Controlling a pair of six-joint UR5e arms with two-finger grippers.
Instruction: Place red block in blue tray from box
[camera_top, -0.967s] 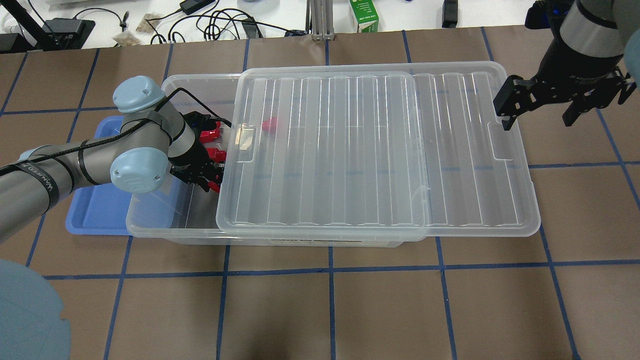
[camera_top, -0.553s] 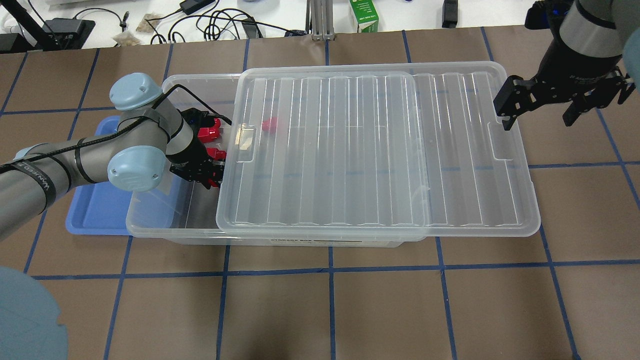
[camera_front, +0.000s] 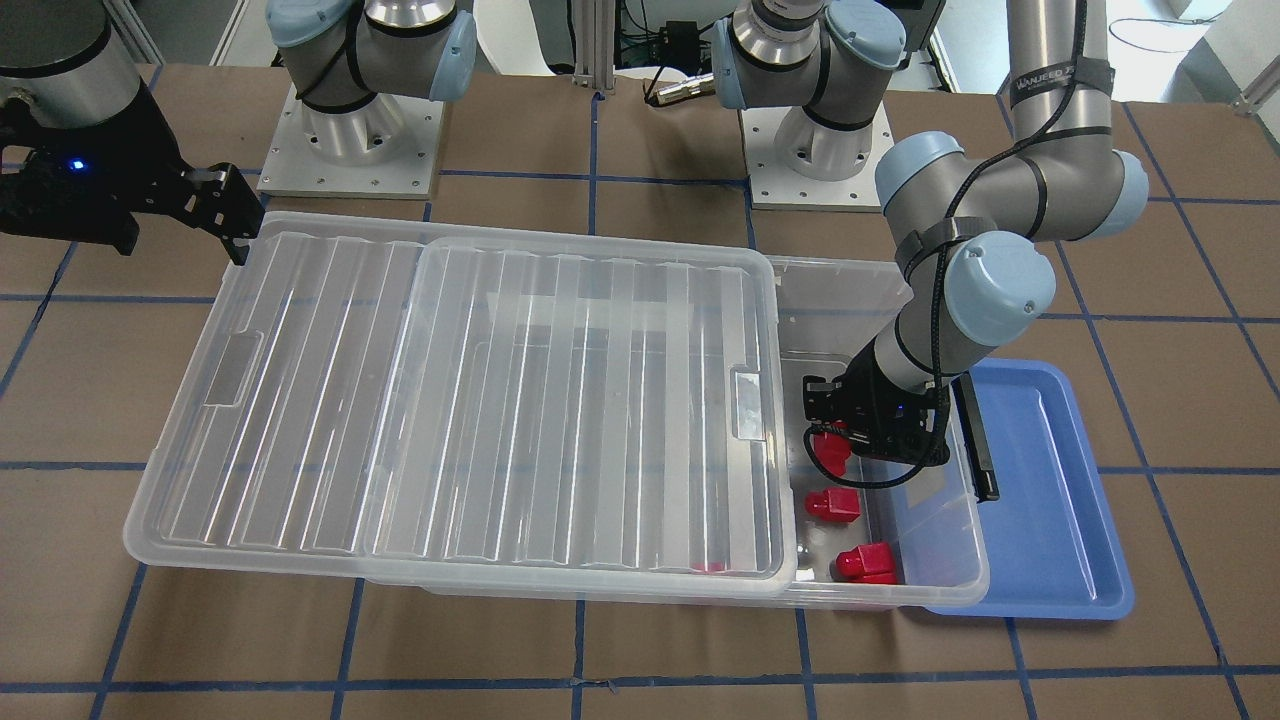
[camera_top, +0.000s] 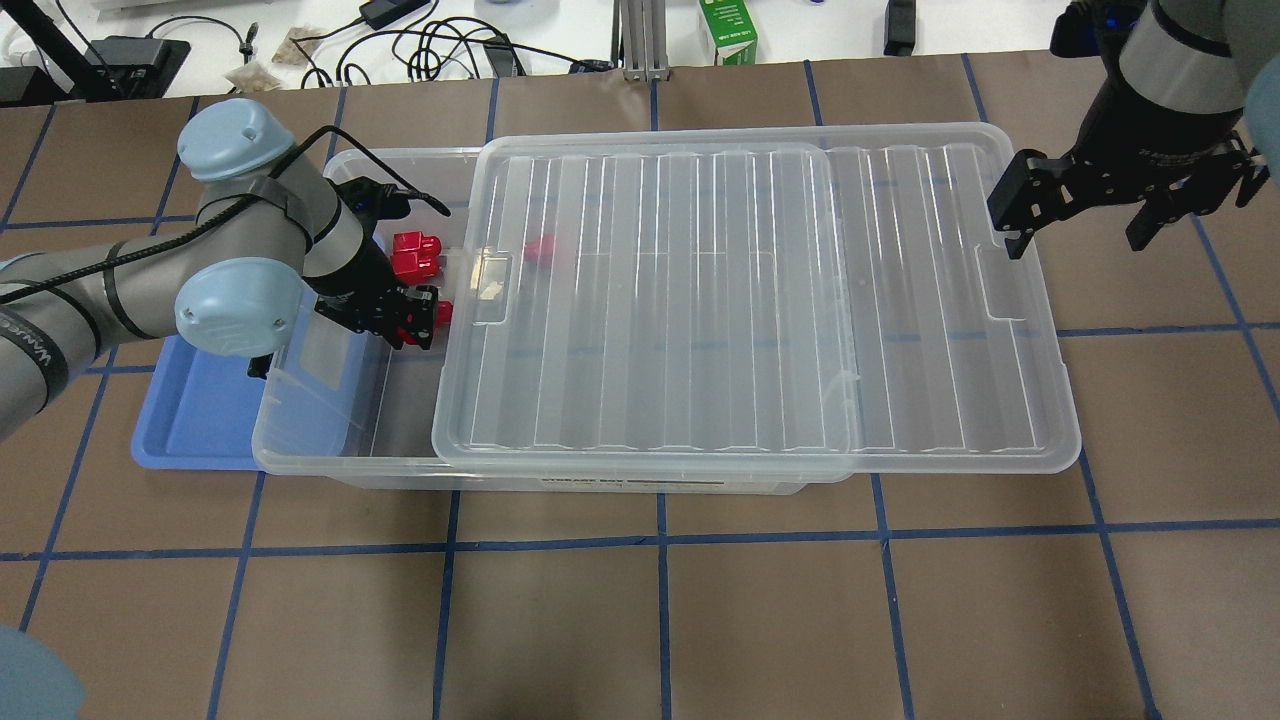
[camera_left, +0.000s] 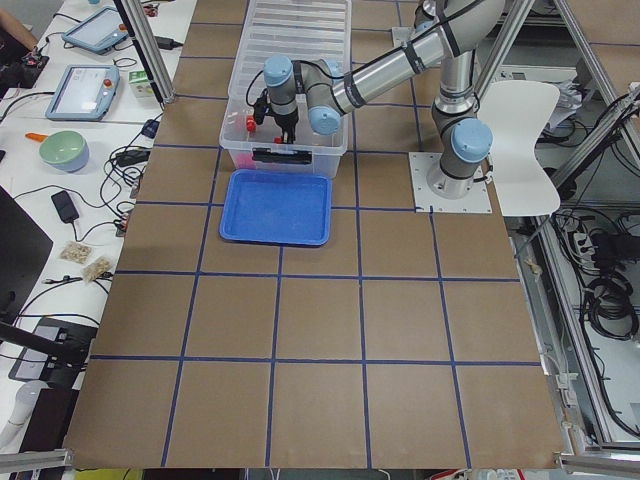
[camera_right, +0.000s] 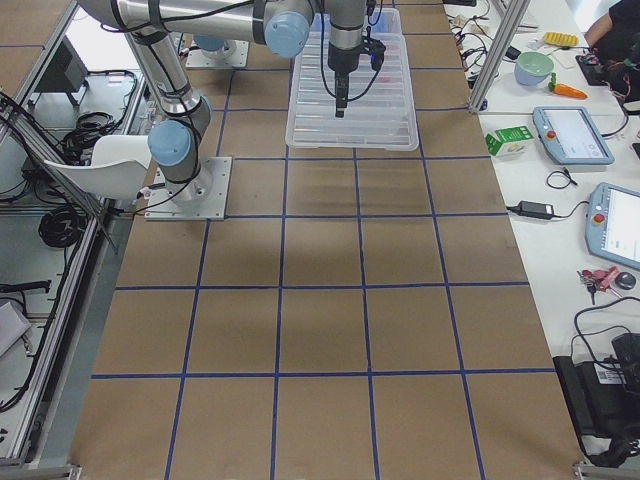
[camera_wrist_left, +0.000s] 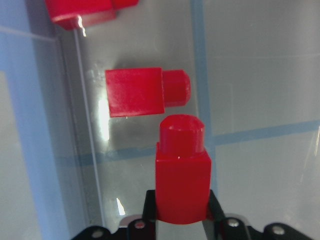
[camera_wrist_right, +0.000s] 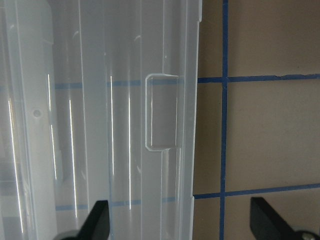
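Note:
My left gripper (camera_top: 405, 325) is inside the open end of the clear box (camera_top: 300, 450) and is shut on a red block (camera_wrist_left: 180, 175). The block also shows in the front view (camera_front: 830, 447), held just above the box floor. Two loose red blocks (camera_front: 832, 503) (camera_front: 868, 562) lie on the floor beside it, and another (camera_top: 540, 250) lies under the ribbed lid (camera_top: 750, 300). The blue tray (camera_top: 195, 420) lies right beside the box's open end, partly under my left arm. My right gripper (camera_top: 1085, 225) is open and empty above the lid's far right end.
The lid is slid to the right, overhanging the box and leaving only a narrow opening at the left. A black clip handle (camera_front: 975, 440) sits on the box end by the tray. A green carton (camera_top: 727, 35) and cables lie beyond the table's back edge.
My left gripper has risen inside the box with a red block in it. The right arm has not moved.

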